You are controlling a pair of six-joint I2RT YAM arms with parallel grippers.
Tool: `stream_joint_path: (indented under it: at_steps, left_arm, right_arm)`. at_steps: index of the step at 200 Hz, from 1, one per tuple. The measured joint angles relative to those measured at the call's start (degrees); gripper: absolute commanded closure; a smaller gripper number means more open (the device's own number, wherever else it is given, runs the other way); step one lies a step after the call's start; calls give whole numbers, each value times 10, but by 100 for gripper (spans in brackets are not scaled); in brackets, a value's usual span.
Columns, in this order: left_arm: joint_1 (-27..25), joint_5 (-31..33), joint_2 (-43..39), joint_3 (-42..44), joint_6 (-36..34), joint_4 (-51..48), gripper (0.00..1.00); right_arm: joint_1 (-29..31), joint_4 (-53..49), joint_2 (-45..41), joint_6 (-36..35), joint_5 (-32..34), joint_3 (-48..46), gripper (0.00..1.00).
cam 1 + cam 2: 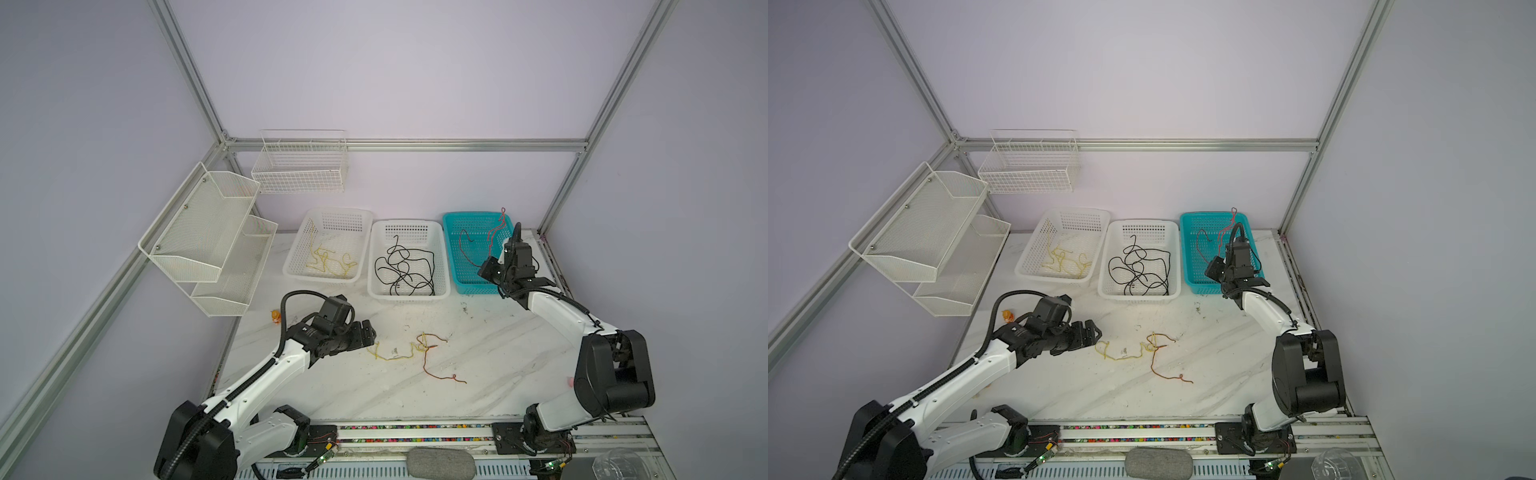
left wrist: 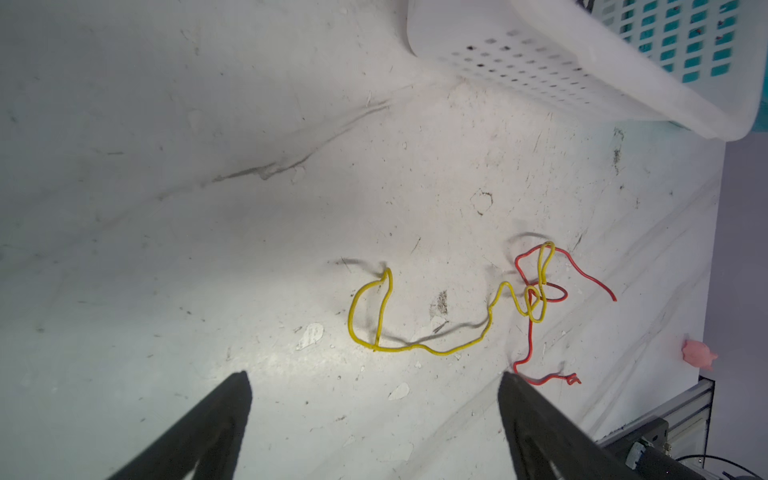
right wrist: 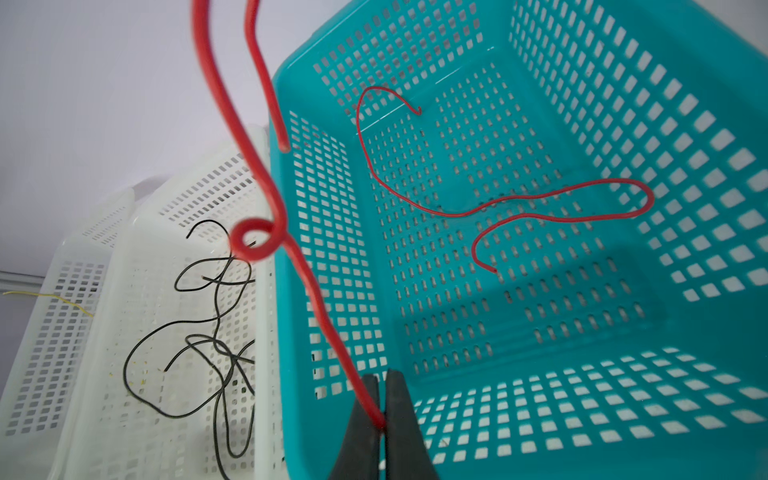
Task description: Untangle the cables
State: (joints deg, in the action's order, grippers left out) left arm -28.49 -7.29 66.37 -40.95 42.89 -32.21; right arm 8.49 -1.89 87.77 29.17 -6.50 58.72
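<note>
In your right wrist view, the red cable (image 3: 330,332) in the right gripper (image 3: 382,411) blurs at its curl and leaves the top edge. The left wrist view's bottom edge cuts off the left gripper (image 2: 374,376), and the orange thing (image 1: 276,316) on the tabletop (image 1: 478,399) is too small to name.

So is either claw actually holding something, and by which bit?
The right gripper pinches a red cable at or near one end. The left gripper is open, holding nothing.
</note>
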Motion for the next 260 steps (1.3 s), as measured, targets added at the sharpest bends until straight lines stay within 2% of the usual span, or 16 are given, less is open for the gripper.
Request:
stream_joint_path:
  at_steps: [19, 48, 62, 78, 115, 188, 208, 260]
  left_arm:
    - [-18, 1, 44, 0, 11, 18, 19]
    - [-28, 4, 77, 0, 15, 32, 29]
    - [-30, 7, 87, 0, 15, 37, 32]
    - [-35, 12, 102, 0, 16, 44, 41]
    - [-50, 15, 154, -1, 16, 70, 60]
    - [-58, 13, 177, -2, 12, 101, 96]
    - [-58, 12, 177, -2, 12, 109, 100]
    - [-58, 14, 169, -4, 8, 98, 100]
  right_arm:
    - [-2, 1, -1, 1, -8, -6, 88]
    - [-2, 4, -15, 1, -17, -13, 66]
    - [-2, 3, -31, 2, -22, -15, 61]
    - [-2, 4, -55, 3, -27, -18, 57]
    - [16, 3, -134, 3, -38, -43, 55]
    - [138, -32, -254, 0, -55, -141, 54]
    - [148, -50, -286, 0, -57, -177, 54]
    - [151, -78, -339, 0, -70, -255, 54]
